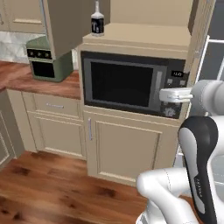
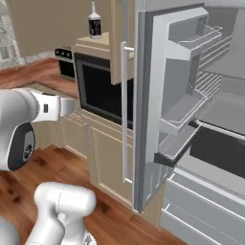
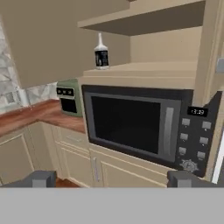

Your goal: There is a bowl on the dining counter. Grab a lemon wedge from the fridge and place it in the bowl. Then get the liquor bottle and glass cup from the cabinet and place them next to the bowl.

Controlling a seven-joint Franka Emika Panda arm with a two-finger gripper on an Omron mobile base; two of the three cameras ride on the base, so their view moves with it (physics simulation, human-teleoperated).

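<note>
Kitchen cabinetry in tan wood framed the scene, with the tall pale grey fridge [image 2: 191, 119] standing open at three o'clock and a black built-in microwave [image 1: 131, 83] dead ahead. On the plain beige shelf of the open cabinet [image 3: 144, 70] stood the small square-shouldered liquor bottle [image 3: 101, 53], upright, at eleven o'clock from the empty two-finger gripper [image 3: 111, 179], whose fingers were spread wide. Room lay open above the shelf's front edge.

Liquor bottle [image 1: 97, 20]: label mark too small to read. Cabinet [image 3: 144, 48]: upper part cut off by the frame. Fridge [image 2: 191, 119]: top and right side cropped. Microwave [image 3: 144, 124] clock digits blurred.
</note>
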